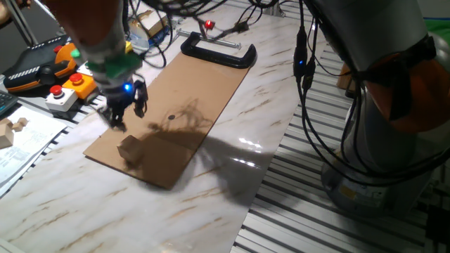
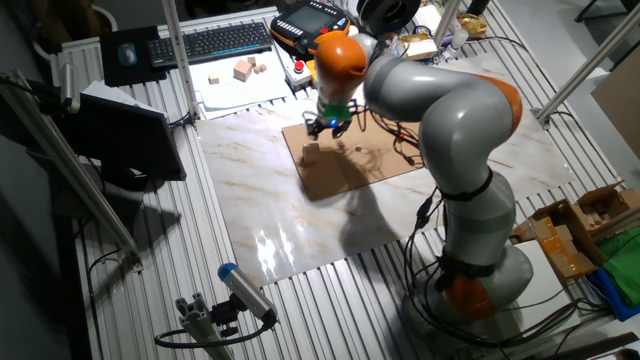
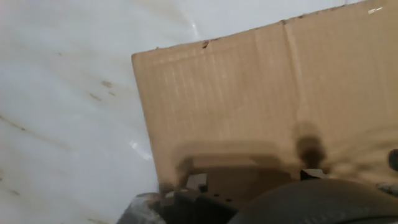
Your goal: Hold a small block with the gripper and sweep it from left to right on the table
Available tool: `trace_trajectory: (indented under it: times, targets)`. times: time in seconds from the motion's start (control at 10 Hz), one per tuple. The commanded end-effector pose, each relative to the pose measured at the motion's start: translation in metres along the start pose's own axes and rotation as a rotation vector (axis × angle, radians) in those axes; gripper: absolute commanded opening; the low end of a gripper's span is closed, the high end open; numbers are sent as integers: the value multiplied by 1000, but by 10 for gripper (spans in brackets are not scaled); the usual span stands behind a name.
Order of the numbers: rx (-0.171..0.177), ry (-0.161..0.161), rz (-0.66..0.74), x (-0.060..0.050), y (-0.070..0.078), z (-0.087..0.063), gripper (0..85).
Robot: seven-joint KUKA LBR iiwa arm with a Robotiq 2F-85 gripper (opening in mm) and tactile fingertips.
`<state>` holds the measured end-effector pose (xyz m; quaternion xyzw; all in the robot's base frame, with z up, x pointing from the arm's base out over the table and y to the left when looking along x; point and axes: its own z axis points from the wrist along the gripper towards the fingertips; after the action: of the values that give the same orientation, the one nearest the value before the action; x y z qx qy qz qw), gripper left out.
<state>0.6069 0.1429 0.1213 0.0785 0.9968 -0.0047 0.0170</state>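
Overhead room light leaves bright specular patches on the glossy white marble-patterned tabletop (image 1: 232, 151), and the black two-fingered gripper (image 1: 125, 111) with its arm casts a broad, soft-edged shadow across the flat brown cardboard sheet (image 1: 190, 98) and the marble beside it. Both fixed views are moderately lit but soft, with motion blur on the arm's upper part at the frame top (the blue light stays crisp). The hand view is hazy and low in contrast, its near foreground dark and unfocused.

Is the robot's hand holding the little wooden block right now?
No. The gripper hangs empty above the cardboard sheet; the small block sits apart on it.
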Motion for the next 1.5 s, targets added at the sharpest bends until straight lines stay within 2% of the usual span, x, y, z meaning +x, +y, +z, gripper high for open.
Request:
trace_trajectory:
  times: [0.0, 0.3, 0.4, 0.5, 0.7, 1.0, 1.1, 1.2, 1.4]
  targets:
    - [-1, 1, -9, -1, -6, -4, 463]
    - [0, 8, -32, -4, -23, -17, 253]
    - [11, 8, -34, -2, -24, -20, 93]
    - [21, 7, -37, 0, -25, -23, 7]
    - [41, 8, -68, 4, -33, -27, 7]
    - [48, 16, -136, 4, -55, -37, 7]
    - [48, 16, -148, 5, -58, -38, 7]
    - [64, 11, -169, 7, -60, -39, 7]
    - [63, 19, -188, 8, -67, -40, 7]
